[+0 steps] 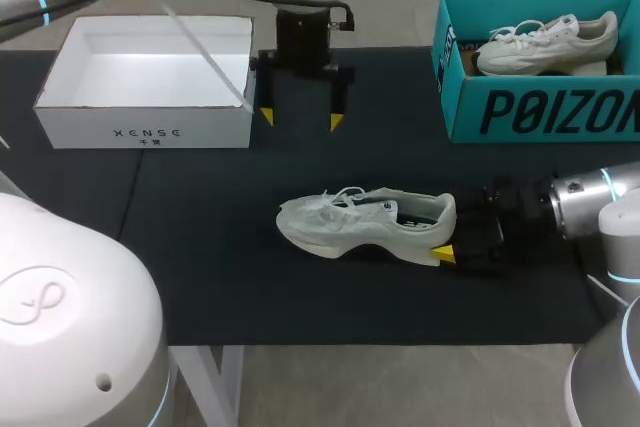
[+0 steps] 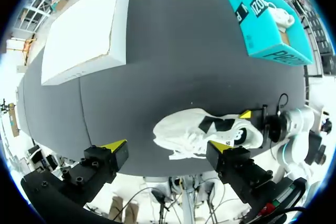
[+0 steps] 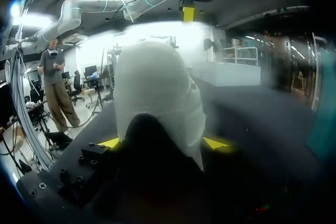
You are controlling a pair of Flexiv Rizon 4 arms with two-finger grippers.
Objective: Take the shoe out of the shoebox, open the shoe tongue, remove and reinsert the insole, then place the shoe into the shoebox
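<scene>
Right jaws clamp the shoe (image 1: 365,222) by its heel mid-bench, presumably bracing it for tongue work; left jaws open, hovering beside white shoebox (image 1: 150,82).

The head view looks down from above and behind the robot, far enough back to take in the whole dark table (image 1: 200,287), with the white shoe (image 1: 360,219) just below centre frame. The left wrist view hangs high, facing straight down past the left gripper (image 2: 167,145) onto that shoe. The right wrist view sits at table height, its right gripper (image 3: 163,142) hard against the heel, facing along the shoe, which all three views share.
</scene>
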